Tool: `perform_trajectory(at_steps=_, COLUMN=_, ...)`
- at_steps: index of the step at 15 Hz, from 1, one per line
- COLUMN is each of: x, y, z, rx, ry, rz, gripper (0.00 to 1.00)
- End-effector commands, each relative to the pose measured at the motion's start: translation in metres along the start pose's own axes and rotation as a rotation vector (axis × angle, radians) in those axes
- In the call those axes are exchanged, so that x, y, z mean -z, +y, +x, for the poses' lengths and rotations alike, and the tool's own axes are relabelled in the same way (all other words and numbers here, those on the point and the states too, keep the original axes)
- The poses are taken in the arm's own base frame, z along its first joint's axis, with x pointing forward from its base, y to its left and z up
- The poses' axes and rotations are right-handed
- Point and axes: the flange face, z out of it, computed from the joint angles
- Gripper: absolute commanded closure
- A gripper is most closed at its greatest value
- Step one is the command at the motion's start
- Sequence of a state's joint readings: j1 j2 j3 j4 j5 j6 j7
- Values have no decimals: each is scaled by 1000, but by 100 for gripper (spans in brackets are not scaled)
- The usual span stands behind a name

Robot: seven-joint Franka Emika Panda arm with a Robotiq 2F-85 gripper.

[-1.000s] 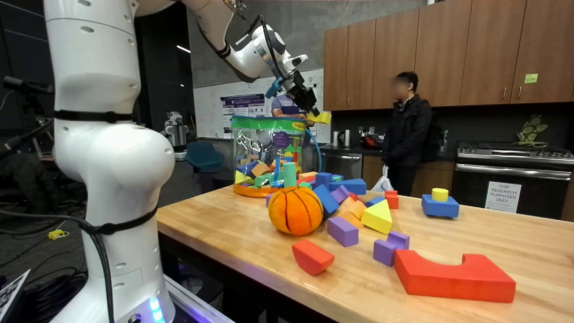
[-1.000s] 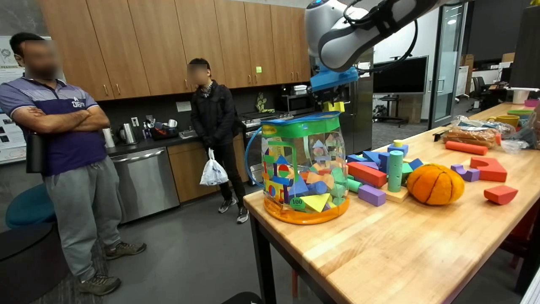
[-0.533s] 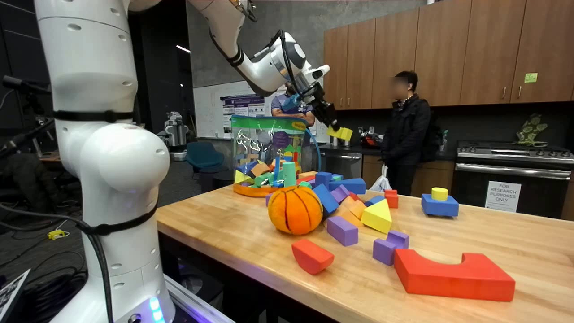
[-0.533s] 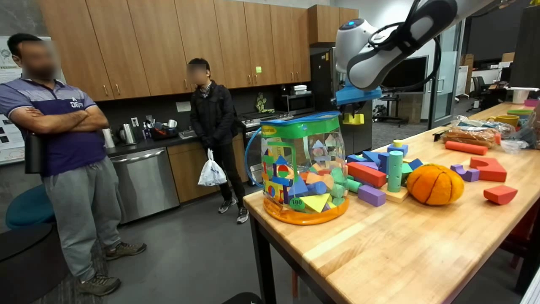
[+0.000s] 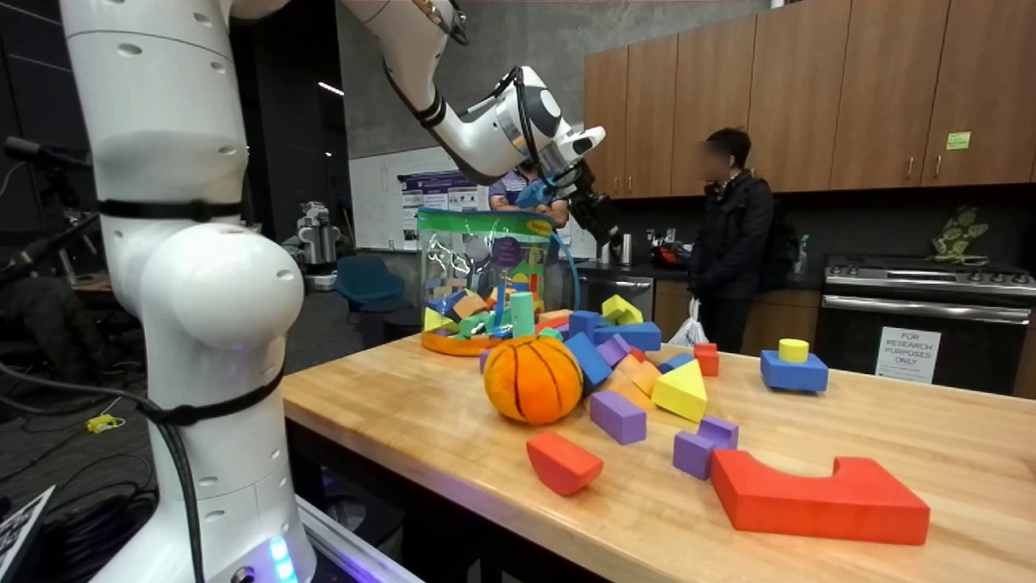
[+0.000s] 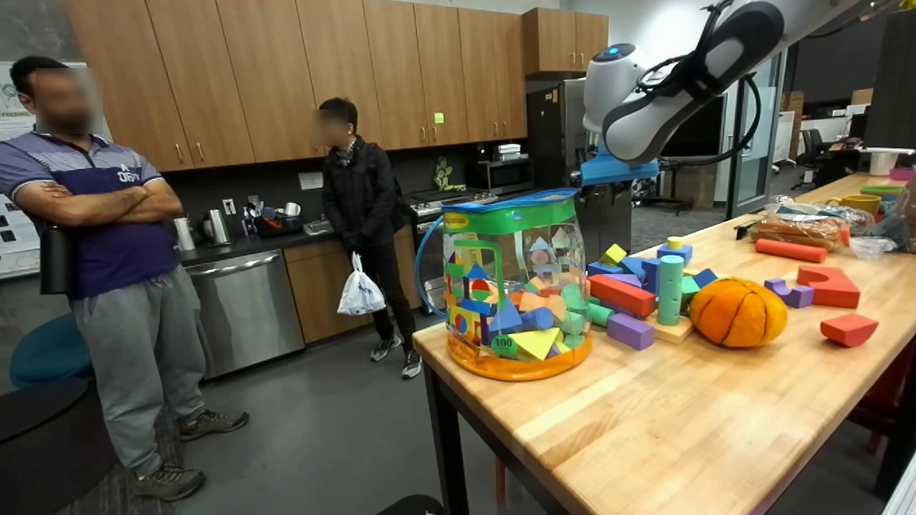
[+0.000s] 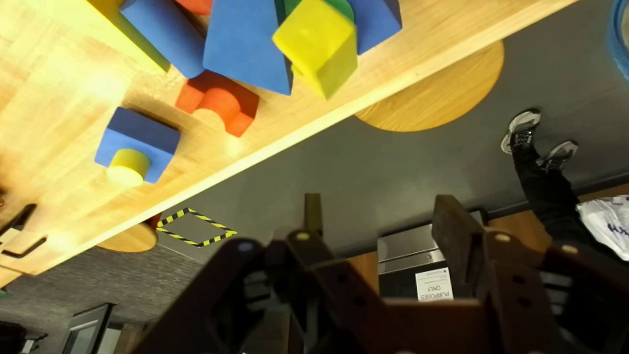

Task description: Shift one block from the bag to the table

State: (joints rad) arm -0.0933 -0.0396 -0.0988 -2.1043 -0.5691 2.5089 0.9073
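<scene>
The clear bag [image 5: 477, 221] with a green rim stands upright on the light wood table [image 5: 372, 385] in both exterior views, with multicoloured blocks in it; the bag [image 6: 512, 220] is at the table's corner. My gripper [image 5: 609, 235] is in the air beyond the bag's rim, above the far table edge. In the wrist view the gripper's fingers [image 7: 378, 200] are wide apart with nothing between them. A yellow block [image 5: 621, 310] is below the gripper at the top of the block pile; it also shows, slightly blurred, in the wrist view [image 7: 319, 44]. I cannot tell whether it is fully at rest.
An orange ball [image 5: 532, 379] and several loose blocks lie beside the bag. A large red arch block [image 5: 817, 498] is farther along the table. A blue block with a yellow cylinder on it [image 5: 794, 368] stands near the far edge. Two people stand beyond the table.
My gripper, earlier holding the yellow block, has moved away from the bag and lower, then opened. The yellow block has dropped from it to the pile on the table.
</scene>
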Motion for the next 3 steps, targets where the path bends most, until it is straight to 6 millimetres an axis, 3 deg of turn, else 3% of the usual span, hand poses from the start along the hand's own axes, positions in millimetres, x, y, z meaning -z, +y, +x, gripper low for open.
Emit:
perform_trajectory(at_steps=1, x=1, y=1, z=1, rx=0, ry=0, rz=1, gripper=39)
perform_trajectory(at_steps=3, x=1, y=1, z=1, rx=-1, ry=0, rz=1, gripper=39)
